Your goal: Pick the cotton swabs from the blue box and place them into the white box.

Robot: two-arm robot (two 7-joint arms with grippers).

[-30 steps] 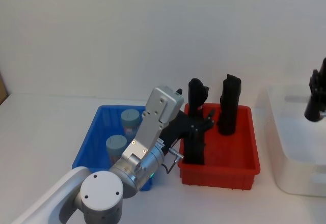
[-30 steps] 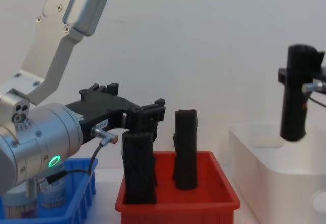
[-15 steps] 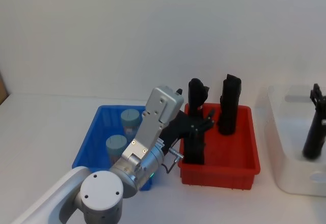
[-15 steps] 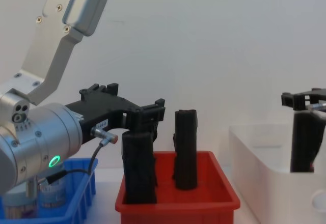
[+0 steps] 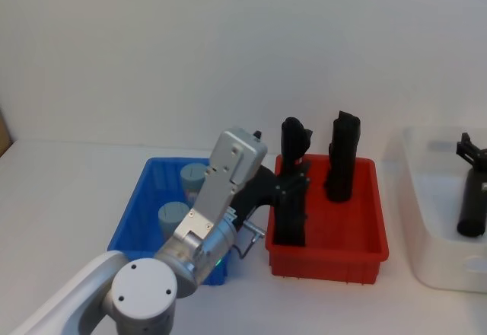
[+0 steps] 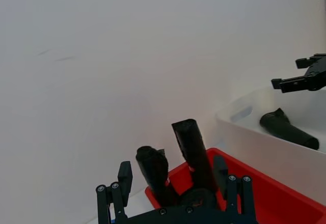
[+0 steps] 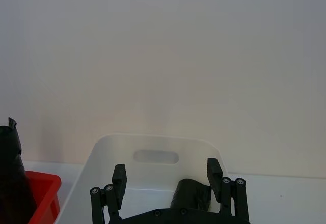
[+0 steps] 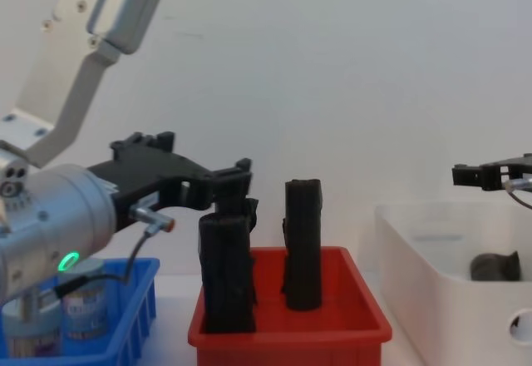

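Two cotton swabs jars stand in the blue box, partly behind my left arm; the chest view shows them low at the left. My left gripper hovers open over the near black roll in the red bin, holding nothing. At the far right, my right gripper is open above the white box. A black roll lies on its side inside that box, below the open fingers.
Between the blue and white boxes sits a red bin with three upright black rolls. A white wall runs behind the table. Bare tabletop lies left of the blue box and in front of the bins.
My right gripper lowered the black roll into the white box and let go; the roll now lies flat. My left arm shifted slightly back to the left.
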